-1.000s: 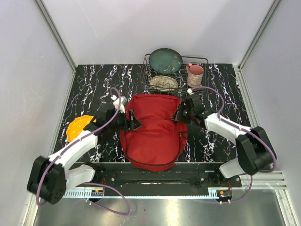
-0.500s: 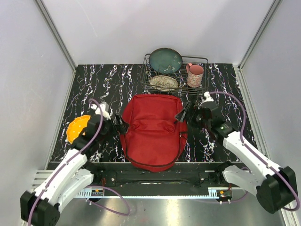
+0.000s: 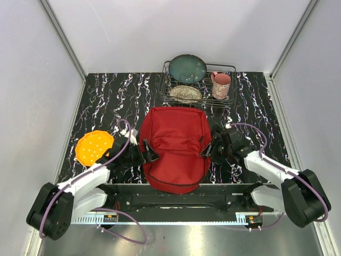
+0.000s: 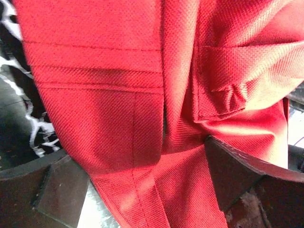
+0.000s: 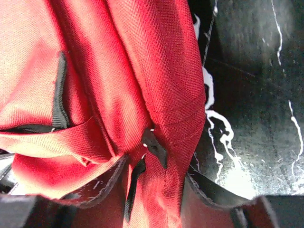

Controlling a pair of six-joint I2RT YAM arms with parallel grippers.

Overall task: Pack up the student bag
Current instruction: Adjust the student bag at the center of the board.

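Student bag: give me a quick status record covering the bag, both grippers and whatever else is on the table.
bag: student bag lying mid-table, between the arms
left gripper: open, jaws astride fabric at the bag's left edge
right gripper: fold of the bag's right edge between its jaws; grip unclear
left of bag: orange disc, not touching it
behind bag: wire rack holding green plate and patterned plate; pink mug at its right end

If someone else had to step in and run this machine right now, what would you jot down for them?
Left gripper: open, straddling a fold on the left side of the student bag.
Right gripper: fingers either side of a fold on the bag's right side; whether it is clamped cannot be told.
The bag lies flat on the table; an orange disc lies outside it, to its left.
Done: nothing visibly packed.
Left: probably open the bag and load it.
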